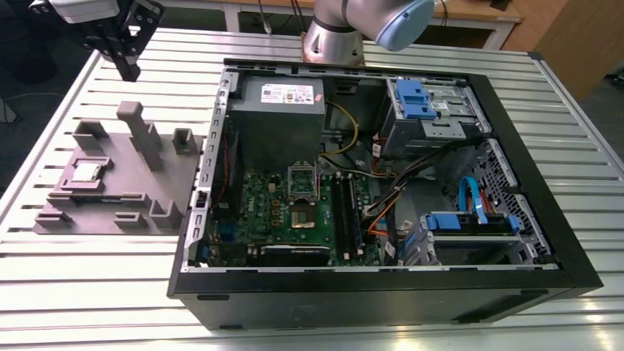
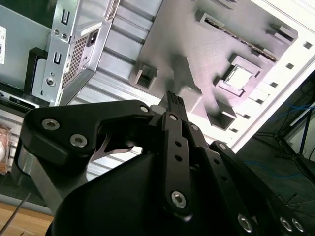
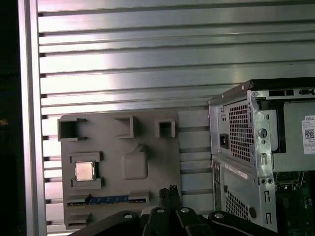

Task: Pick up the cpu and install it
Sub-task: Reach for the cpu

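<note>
In the exterior view, the black two-fingered claw (image 1: 128,72) hangs above the far corner of the ribbed aluminium slat table (image 1: 98,292), towards the exterior view's left. Its fingers are drawn together, finger against finger. Well below and apart from it sits the matt grey moulded plastic tray (image 1: 117,191), with upright posts and low blocky pockets. The cpu (image 1: 86,172), a small flat square chip with a silvery metal top, lies flat in a pocket of this tray, on the side away from the open black computer case (image 1: 390,300). The case lies on its side beside the tray, showing a green circuit board (image 1: 283,212), a shiny rectangular metal socket frame (image 1: 302,183) and a big grey metal box with a white label (image 1: 278,110). The arm's silver base (image 1: 337,33) is cut off by the picture's edge. A brown wooden panel (image 1: 575,36) stands beyond the table.

In the second wrist view, the claw's black linkage bars with silver screws hide much of the table. The fingertips meet over the tray, and the cpu (image 2: 239,77) glares pale in its pocket.

In the first wrist view, the closed tips (image 3: 168,192) lie over the tray's edge. The cpu (image 3: 84,171) sits between two raised lips. The perforated metal rear of the case (image 3: 241,128) is cut off.
</note>
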Available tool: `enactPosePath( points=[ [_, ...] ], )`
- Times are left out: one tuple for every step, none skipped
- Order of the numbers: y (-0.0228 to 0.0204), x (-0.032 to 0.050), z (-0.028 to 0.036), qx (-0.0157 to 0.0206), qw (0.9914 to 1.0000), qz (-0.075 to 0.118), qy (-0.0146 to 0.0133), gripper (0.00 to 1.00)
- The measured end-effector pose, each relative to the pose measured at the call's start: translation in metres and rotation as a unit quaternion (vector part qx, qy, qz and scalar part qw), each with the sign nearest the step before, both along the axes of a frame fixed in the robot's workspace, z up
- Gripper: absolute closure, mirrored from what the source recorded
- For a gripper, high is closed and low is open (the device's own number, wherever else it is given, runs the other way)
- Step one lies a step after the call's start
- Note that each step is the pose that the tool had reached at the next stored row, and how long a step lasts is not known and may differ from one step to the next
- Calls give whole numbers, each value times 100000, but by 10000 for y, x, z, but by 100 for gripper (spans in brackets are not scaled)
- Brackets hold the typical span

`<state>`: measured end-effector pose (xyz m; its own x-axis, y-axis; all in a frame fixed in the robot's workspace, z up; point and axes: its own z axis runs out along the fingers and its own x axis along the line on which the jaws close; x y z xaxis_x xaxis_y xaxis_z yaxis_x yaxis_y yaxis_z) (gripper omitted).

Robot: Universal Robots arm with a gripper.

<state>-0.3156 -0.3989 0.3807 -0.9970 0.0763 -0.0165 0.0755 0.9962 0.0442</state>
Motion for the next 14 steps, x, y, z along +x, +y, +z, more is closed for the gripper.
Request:
enactPosePath(
  points=[
    [0,-5,-1,3,100000,3,-4,89],
    [0,-10,0,2,100000,1,0,89],
    [0,-16,-1,1,100000,1,0,89],
    [0,-22,-1,2,100000,2,-3,89],
    [0,-26,-1,2,100000,3,-2,89],
    [0,-31,-1,0,100000,3,-1,89],
    [0,-34,-2,2,100000,4,-3,89],
    [0,-38,-2,2,100000,2,0,89],
    [0,-42,-2,0,100000,0,1,89],
    [0,-46,-3,1,100000,0,-2,89],
    [0,-50,-3,4,100000,4,-4,89],
    [0,-54,-3,2,100000,3,2,89],
    [0,-58,-3,0,100000,0,0,89],
    [0,-62,-3,3,100000,3,-1,89]
  ],
)
